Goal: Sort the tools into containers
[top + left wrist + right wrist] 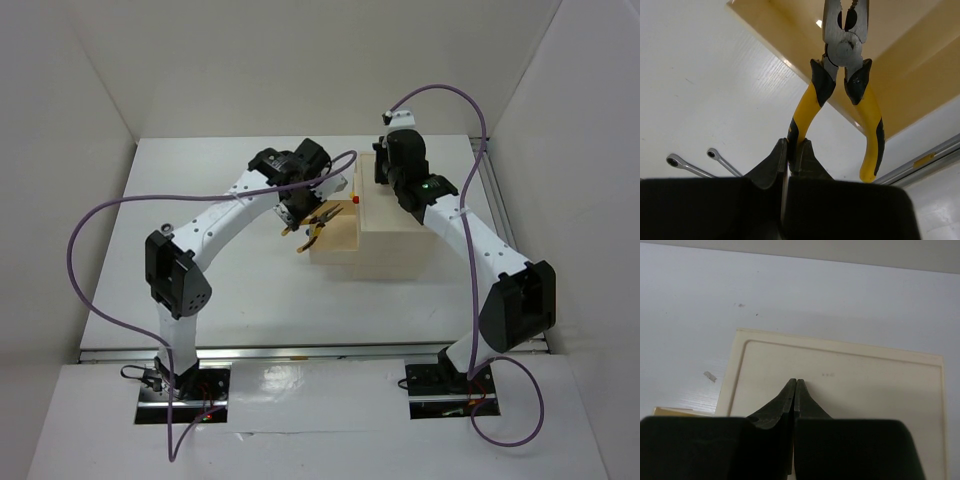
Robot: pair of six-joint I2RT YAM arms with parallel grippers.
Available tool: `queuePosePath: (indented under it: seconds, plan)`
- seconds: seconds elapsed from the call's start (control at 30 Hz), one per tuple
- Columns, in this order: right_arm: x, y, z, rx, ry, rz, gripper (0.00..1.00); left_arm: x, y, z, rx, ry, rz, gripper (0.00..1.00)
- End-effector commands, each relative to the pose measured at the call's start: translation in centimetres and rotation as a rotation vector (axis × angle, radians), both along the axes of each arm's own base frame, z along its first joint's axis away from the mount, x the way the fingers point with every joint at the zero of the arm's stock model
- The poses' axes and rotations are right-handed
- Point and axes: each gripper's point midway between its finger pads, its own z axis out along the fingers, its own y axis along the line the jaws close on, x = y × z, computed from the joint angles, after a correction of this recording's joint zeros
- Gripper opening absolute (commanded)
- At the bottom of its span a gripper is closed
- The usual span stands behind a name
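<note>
Two fingers of your left gripper [792,150] are pinched nearly together on one handle of the pliers [842,47], gripping the tail end of the left yellow-black handle. The other handle hangs free, splayed off to the right. The grey head points away from the wrist camera, with the nose cut off by the top of that view.

Under the head you have the pale wooden floor of an open drawer [900,60]. The handles cross its near rim, so the tool sits partly over the drawer and partly over the white surface [700,75]. It is held in the air (no contact with wood that you can make out). From overhead, the pliers hang at the left edge of the pulled-out drawer, which carries a blue knob [356,200] on its front.

Out on the surface left of the drawer lie two silver wrenches [687,167], side by side and close together. Only their ring ends show, as the gripper body hides the rest.

Your right gripper [796,385] is fully closed with nothing between the fingers. It hovers over the flat top of the beige box [865,385], near that top's left edge. From overhead, the right arm reaches over the back of the box, well apart from the pliers.
</note>
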Motion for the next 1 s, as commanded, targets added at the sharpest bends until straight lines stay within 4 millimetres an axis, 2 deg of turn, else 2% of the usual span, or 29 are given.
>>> queuePosePath:
  seconds: [0.0, 0.03, 0.1, 0.23, 0.3, 0.37, 0.6, 0.63, 0.7, 0.73, 0.9, 0.97]
  plan:
    - [-4.9, -1.1, -8.8, -0.120, 0.327, 0.036, 0.00, 0.2, -1.2, 0.7, -0.003, -0.023, -0.006, 0.00]
    - [-4.9, -1.1, -8.8, -0.120, 0.327, 0.036, 0.00, 0.4, -1.4, 1.2, -0.013, -0.036, -0.006, 0.00]
    - [-4.9, -1.1, -8.8, -0.120, 0.327, 0.036, 0.00, 0.2, -2.3, 0.7, 0.006, -0.030, -0.026, 0.00]
    - [-4.9, -1.1, -8.8, -0.120, 0.327, 0.036, 0.00, 0.5, -2.6, -0.6, 0.038, -0.018, -0.029, 0.00]
    - [-4.9, -1.1, -8.8, -0.120, 0.327, 0.036, 0.00, 0.2, -3.1, -0.6, 0.031, -0.012, -0.042, 0.00]
    - [-5.1, -1.2, -9.2, -0.124, 0.335, 0.036, 0.00, 0.6, -3.5, -0.8, 0.028, -0.015, -0.042, 0.00]
    - [-5.1, -1.2, -9.2, -0.124, 0.335, 0.036, 0.00, 2.9, -4.7, 0.4, 0.005, -0.090, -0.017, 0.00]
    - [-5.0, -1.1, -9.6, -0.128, 0.345, 0.036, 0.00, 3.2, -5.0, 1.4, -0.016, -0.114, -0.016, 0.00]
    - [-5.0, -1.1, -9.6, -0.128, 0.345, 0.036, 0.00, 3.8, -5.7, 0.8, -0.004, -0.130, -0.019, 0.00]
    - [-5.0, -1.1, -9.6, -0.128, 0.345, 0.036, 0.00, 4.2, -5.8, 1.3, -0.008, -0.152, -0.013, 0.00]
    - [-5.0, -1.1, -9.6, -0.128, 0.345, 0.036, 0.00, 4.7, -7.0, 0.3, -0.021, -0.166, -0.022, 0.03]
    - [-5.0, -1.1, -10.0, -0.131, 0.354, 0.036, 0.00, 4.6, -7.8, 0.2, -0.039, -0.171, -0.035, 0.10]
